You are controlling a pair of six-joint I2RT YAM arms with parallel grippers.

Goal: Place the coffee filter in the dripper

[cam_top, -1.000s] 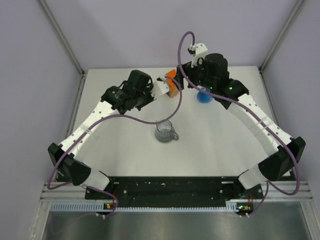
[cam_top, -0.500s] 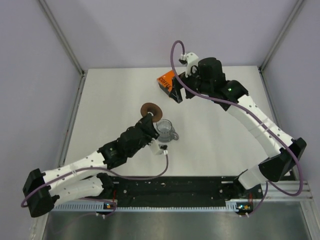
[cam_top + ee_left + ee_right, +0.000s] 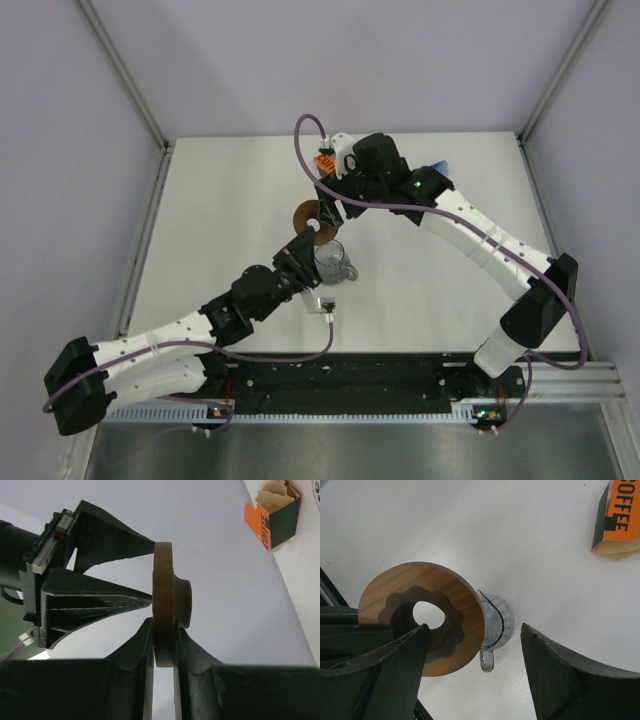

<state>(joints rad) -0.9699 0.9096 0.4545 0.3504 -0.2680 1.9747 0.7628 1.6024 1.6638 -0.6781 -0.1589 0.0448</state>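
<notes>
My left gripper (image 3: 164, 630) is shut on the rim of a dark brown wooden ring (image 3: 167, 587) and holds it nearly flat above the table. From above, the ring (image 3: 308, 215) sits just beyond the left gripper (image 3: 304, 238). My right gripper (image 3: 475, 627) is open, its fingers (image 3: 100, 597) reaching to the ring's flat face (image 3: 422, 617) with nothing between them. Tan coffee filter paper (image 3: 274, 492) shows in the open end of the orange box (image 3: 265, 520). Only a sliver of the blue dripper (image 3: 437, 165) peeks out behind the right arm.
A clear grey pitcher (image 3: 330, 262) with a handle stands on the white table just under the ring, also in the right wrist view as the pitcher (image 3: 496, 625). The orange box (image 3: 322, 160) lies at the back, half hidden by the right wrist. Grey walls enclose the table.
The left arm has come from the back to above the pitcher, holding up the ring. The right arm has swung left from the dripper to the ring, its jaws slightly narrower.
</notes>
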